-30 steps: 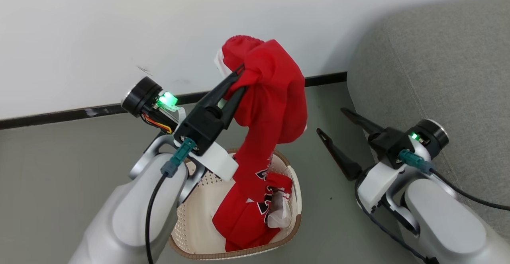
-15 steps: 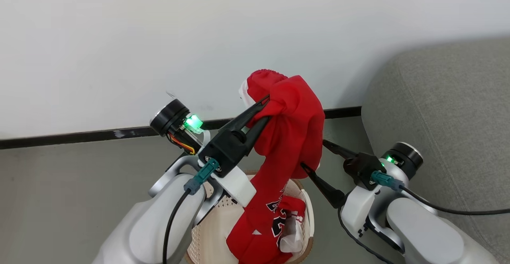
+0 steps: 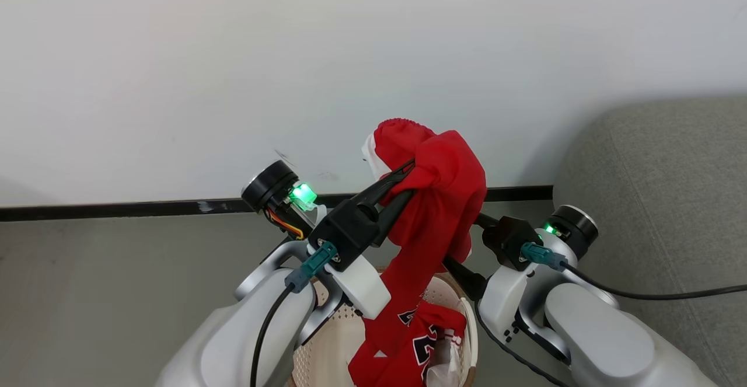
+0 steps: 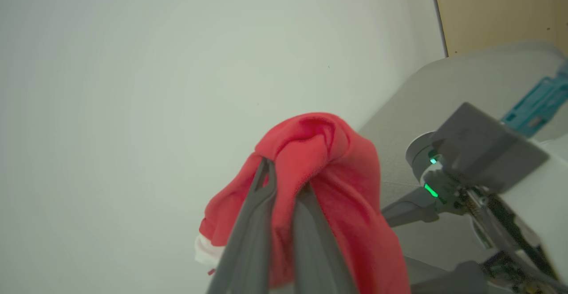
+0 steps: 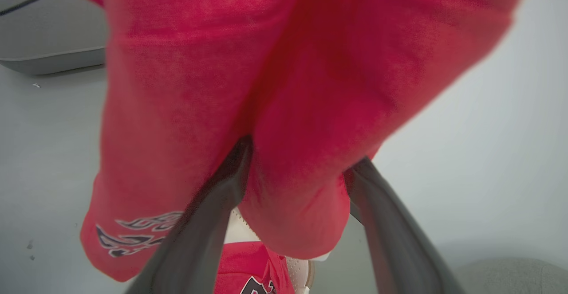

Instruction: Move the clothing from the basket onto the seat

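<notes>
At the bottom centre of the head view the basket (image 3: 327, 346) sits on the floor (image 3: 117, 270). The lettered tail of the clothing (image 3: 443, 212) hangs free above it, so the load is lifted clear of the rim.

Above it, mid-frame, the left tool (image 3: 409, 180) is clamped tight on a bunched top fold of the red cloth. It holds the fold high, likely to keep the long garment clear.

The right tool (image 5: 301, 163) reaches in from the lower right of the head view, where the cloth hides its tips. The right wrist view settles its state: the two fingers stand wide apart with a hanging red fold between them, not pinched. It is probably readying a second, lower hold to stop the tail dragging. The left wrist view shows the left tool's pinch close up.

Farthest, the seat (image 3: 653, 200) takes the right edge against the wall (image 3: 233, 54), well apart from the cloth.
</notes>
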{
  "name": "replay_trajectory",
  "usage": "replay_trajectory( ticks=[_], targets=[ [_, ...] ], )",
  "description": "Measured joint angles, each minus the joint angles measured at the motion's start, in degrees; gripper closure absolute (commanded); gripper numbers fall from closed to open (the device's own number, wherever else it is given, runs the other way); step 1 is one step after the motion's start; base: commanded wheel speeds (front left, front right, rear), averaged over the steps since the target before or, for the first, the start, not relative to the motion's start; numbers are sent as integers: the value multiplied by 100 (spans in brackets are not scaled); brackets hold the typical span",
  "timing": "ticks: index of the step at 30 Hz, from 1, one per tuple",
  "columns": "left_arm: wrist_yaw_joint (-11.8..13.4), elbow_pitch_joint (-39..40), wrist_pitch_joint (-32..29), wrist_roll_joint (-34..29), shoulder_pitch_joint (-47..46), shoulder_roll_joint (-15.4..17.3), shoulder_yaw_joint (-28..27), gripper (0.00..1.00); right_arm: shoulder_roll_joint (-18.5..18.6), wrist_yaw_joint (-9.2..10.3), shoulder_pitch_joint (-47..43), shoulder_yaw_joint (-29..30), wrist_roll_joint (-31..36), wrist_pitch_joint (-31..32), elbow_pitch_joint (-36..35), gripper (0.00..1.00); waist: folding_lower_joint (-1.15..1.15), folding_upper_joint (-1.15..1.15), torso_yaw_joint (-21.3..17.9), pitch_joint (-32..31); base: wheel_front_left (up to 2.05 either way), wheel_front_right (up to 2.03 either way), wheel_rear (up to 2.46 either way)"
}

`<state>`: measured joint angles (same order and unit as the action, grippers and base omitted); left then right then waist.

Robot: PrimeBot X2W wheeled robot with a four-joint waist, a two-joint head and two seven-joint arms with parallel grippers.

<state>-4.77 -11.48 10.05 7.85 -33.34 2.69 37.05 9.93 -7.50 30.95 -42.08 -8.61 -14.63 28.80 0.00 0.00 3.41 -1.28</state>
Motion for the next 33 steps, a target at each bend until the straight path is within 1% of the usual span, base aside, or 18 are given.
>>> replay_trajectory(
  ticks=[1, 2, 3, 4, 5, 11, 18, 19, 20, 21, 22, 27, 33],
  targets=[
    [0, 4, -11, 32, 5, -3, 7, 100, -26, 0, 15, 14, 0, 1, 19, 2, 0, 0, 20, -14, 0, 0, 0],
    [0, 8, -24, 53, 13, -4, 12, 100, -46, 0, 16, 30, 0, 1, 29, 52, 0, 0, 39, -26, 0, 0, 0],
    [0, 11, -35, 79, 34, -5, 14, 100, -59, 0, 16, 42, 0, 1, 55, 68, 0, 0, 58, -37, 0, 0, 0],
    [0, 14, -40, 90, 65, -5, 18, 100, -60, 0, 16, 49, 0, 1, 88, 97, 0, 0, 75, -47, 0, 0, 0],
    [0, 14, -41, 123, 104, -7, 22, 100, -57, 0, 16, 59, 0, 1, 114, 100, 0, 0, 91, -55, 0, 0, 0],
    [9, -40, -110, 324, 242, -10, -59, 100, -44, 0, 8, 301, -94, 1, 140, 100, 0, 0, 109, -60, 0, 0, 0],
    [96, -280, -189, 424, 482, -5, -224, 100, 157, 0, -162, 660, -279, 1, 108, 100, 0, 0, 23, -52, 0, 0, 0],
    [121, -310, -192, 428, 516, -5, -240, 68, 176, 0, -208, 730, -314, 1, 94, 100, 0, 0, 4, -51, 0, 0, 0],
    [129, -327, -192, 445, 549, -5, -257, 52, 189, 0, -256, 802, -348, 1, 73, 100, 0, 0, -14, -51, 0, 0, 0],
    [129, -353, -191, 468, 574, -1, -270, 17, 203, 0, -292, 856, -375, 1, 53, 100, 0, 0, -34, -51, 0, 0, 0],
    [129, -377, -190, 482, 595, 1, -285, 0, 221, 0, -328, 911, -409, 1, 26, 100, 0, 0, -56, -50, 0, 0, 0],
    [157, -461, -180, 514, 676, 48, -326, 0, 300, 0, -491, 1367, -615, 1, -138, 100, 0, 0, -184, -52, 0, 0, 0],
    [211, -487, -57, 631, 738, 58, -417, 0, 464, 0, -573, 1792, -656, 1, -413, 100, 0, 0, -375, -60, 0, 0, 0]
  ],
)
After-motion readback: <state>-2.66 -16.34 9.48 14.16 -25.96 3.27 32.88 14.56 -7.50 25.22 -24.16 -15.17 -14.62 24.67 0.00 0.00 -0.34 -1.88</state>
